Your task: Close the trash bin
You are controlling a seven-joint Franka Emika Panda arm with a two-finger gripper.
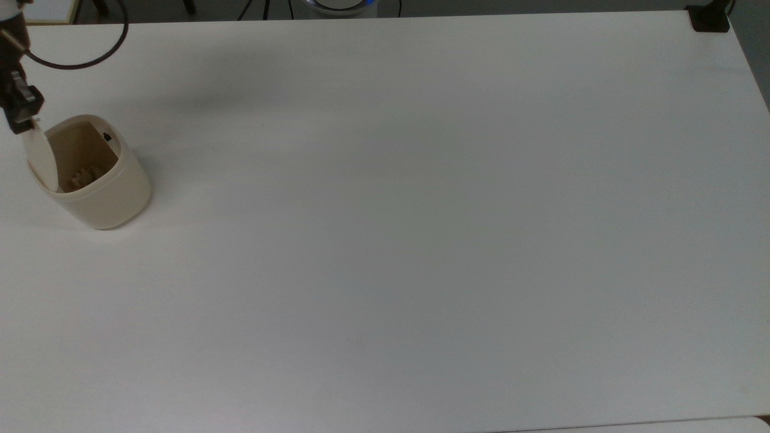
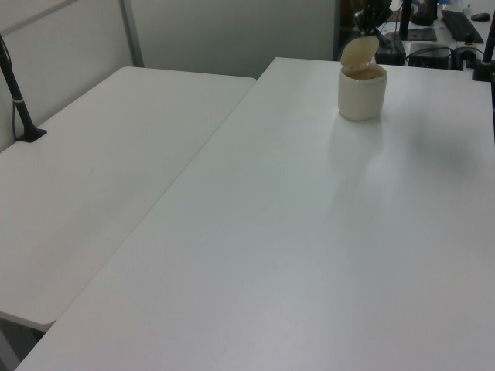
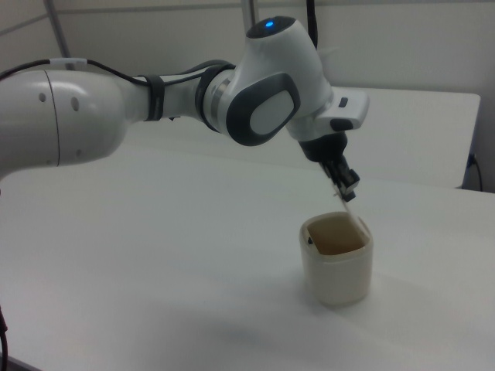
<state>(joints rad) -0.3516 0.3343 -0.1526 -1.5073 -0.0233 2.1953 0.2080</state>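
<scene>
The cream-beige trash bin (image 1: pixel 105 192) stands near the top view's left edge, and I can see crumpled scraps inside it. Its hinged lid (image 1: pixel 43 157) is raised and tilts partway over the opening. A small dark button (image 1: pixel 107 137) sits at the rim. My gripper (image 1: pixel 23 117) is shut and presses against the lid's upper edge. In the right view the gripper (image 3: pixel 347 186) hangs just above the bin (image 3: pixel 337 270), with the thin lid (image 3: pixel 353 210) edge-on below it. In the left view the bin (image 2: pixel 362 94) stands far back with the lid (image 2: pixel 358 53) leaning over it.
The white table (image 1: pixel 421 240) spreads wide to the top view's right of the bin. A black clamp (image 1: pixel 710 19) sits at its far right corner. A second white table (image 2: pixel 93 178) adjoins on the left view's left. My arm (image 3: pixel 155 100) reaches in from the right view's left.
</scene>
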